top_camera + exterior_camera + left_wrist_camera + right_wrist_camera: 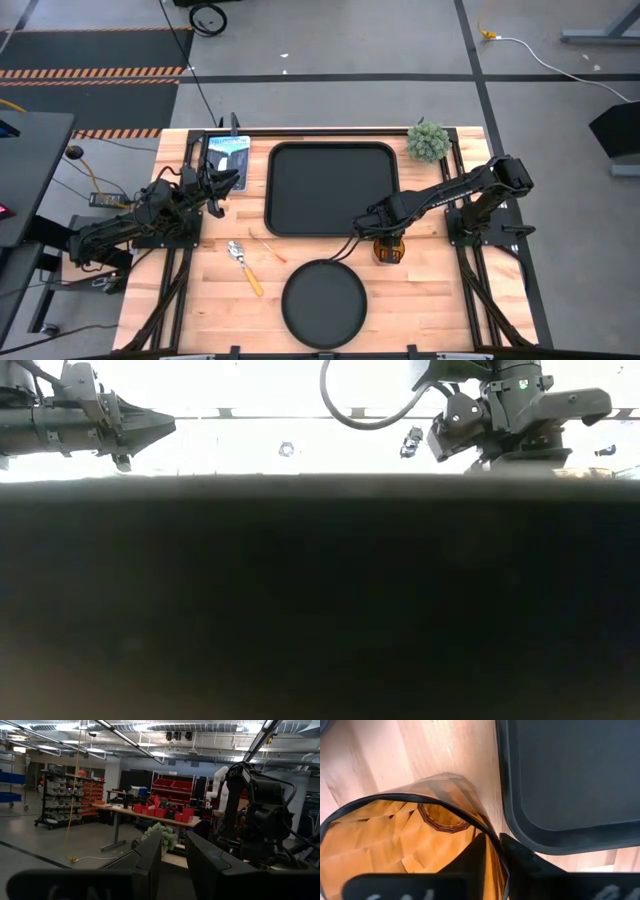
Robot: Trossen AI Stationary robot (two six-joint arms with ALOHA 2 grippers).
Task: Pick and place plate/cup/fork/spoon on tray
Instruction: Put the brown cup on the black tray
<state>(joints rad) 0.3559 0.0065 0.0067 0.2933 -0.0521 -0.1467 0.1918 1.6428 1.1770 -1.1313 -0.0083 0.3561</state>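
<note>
The amber cup [388, 251] is off the near right corner of the black tray [330, 188]; my right gripper [385, 238] is above it and closing on it. In the right wrist view the cup [410, 835] fills the picture beside the tray's rim [506, 810]. The round black plate [323, 303] lies flat at the near edge. The spoon [240, 264] and the thin fork [272, 248] lie on the wood to the plate's left. My left gripper [222, 190] hovers left of the tray, its fingers a little apart and empty. My right gripper is closing on the cup's rim [489, 834], on the side toward the tray. One finger [470, 865] is inside the cup and the other [530, 865] is outside, with the wall between them. The fingers come from above, pointing almost straight down. I cannot tell whether the cup's base is on the table.
A green fuzzy plant ball [428, 141] sits at the far right corner. A blue-and-black flat item [228, 152] lies at the far left, beside the tray. Bare wood lies between the tray and the plate. The low view is mostly blocked by a dark shape.
</note>
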